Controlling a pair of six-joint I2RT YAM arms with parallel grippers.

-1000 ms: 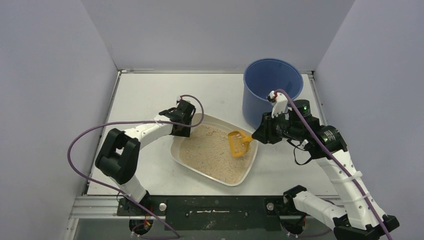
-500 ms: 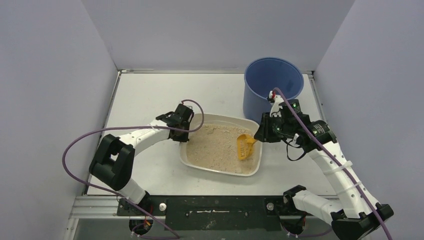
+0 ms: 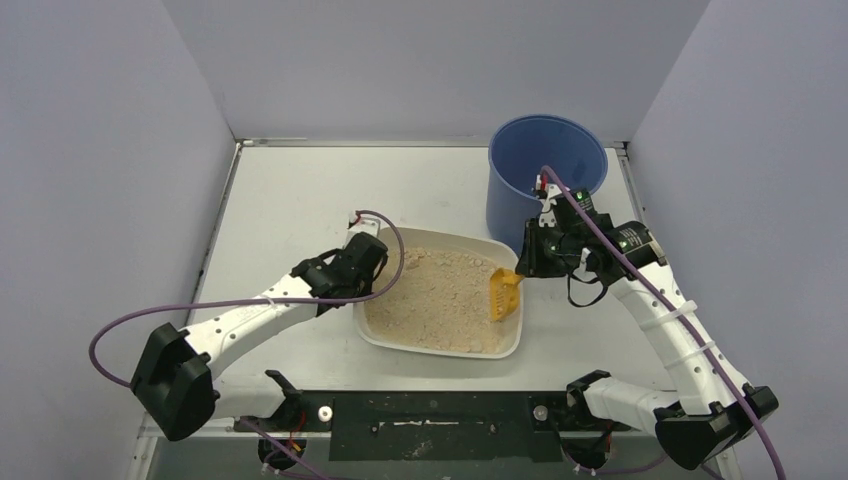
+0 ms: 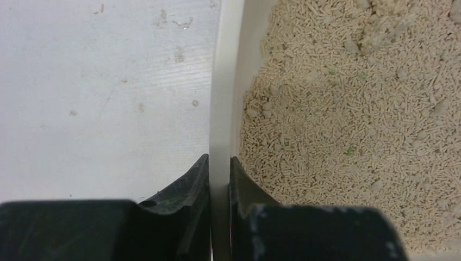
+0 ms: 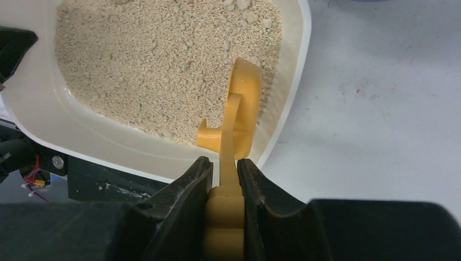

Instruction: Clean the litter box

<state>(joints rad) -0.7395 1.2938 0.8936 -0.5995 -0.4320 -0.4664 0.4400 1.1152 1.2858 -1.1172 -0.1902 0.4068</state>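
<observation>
Litter box [image 4: 224,81] sits mid-tabletop [image 3: 300,190]. Left end effector [image 4: 219,163] is clamped on its thin left rim. Right end effector [image 5: 224,163] pinches the scoop [image 5: 243,103] handle. Expect a stiff, litter-heavy shell with slick plastic walls. Hold it by the rim.

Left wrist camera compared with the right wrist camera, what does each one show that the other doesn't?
Only the left wrist view shows the left gripper shut on the litter box side wall. Only the right wrist view shows the right gripper shut on the orange scoop, whose head is turned on edge over the litter near the box's rim. Both show the beige litter, the box's off-white rim and bare white table.
</observation>
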